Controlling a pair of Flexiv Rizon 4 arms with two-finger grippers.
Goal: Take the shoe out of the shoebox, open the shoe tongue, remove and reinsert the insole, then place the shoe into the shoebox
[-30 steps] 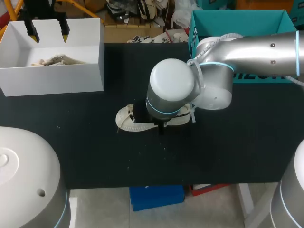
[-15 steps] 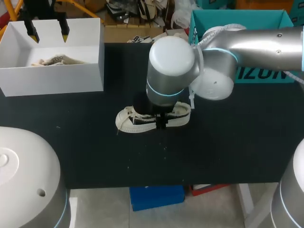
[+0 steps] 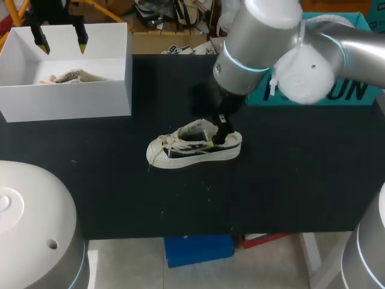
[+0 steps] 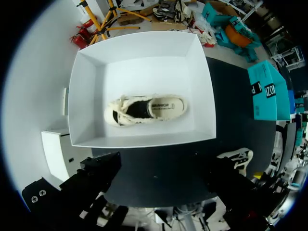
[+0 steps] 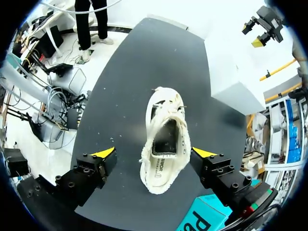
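A cream canvas shoe (image 3: pixel 192 147) stands upright on the black table (image 3: pixel 120 180), toe to the left. My right gripper (image 3: pixel 221 133) hangs open just above its heel. In the right wrist view the shoe (image 5: pixel 166 139) lies below and between the yellow fingertips (image 5: pixel 103 153), which stand wide apart and touch nothing; a cream insole shows inside the shoe. A white shoebox (image 3: pixel 84 99) at the back left holds a second cream shoe (image 4: pixel 144 109). My left gripper (image 3: pixel 60 39) hangs open above the box.
A teal box (image 3: pixel 337 90) stands at the back right, partly behind my right arm. The white shoebox (image 5: pixel 231 62) lies beyond the shoe's toe in the right wrist view, and the teal box (image 5: pixel 202 219) lies behind its heel.
My right gripper has opened and let go of the shoe. The arm has risen and drawn back to the right, uncovering the shoe. The left arm has not moved.
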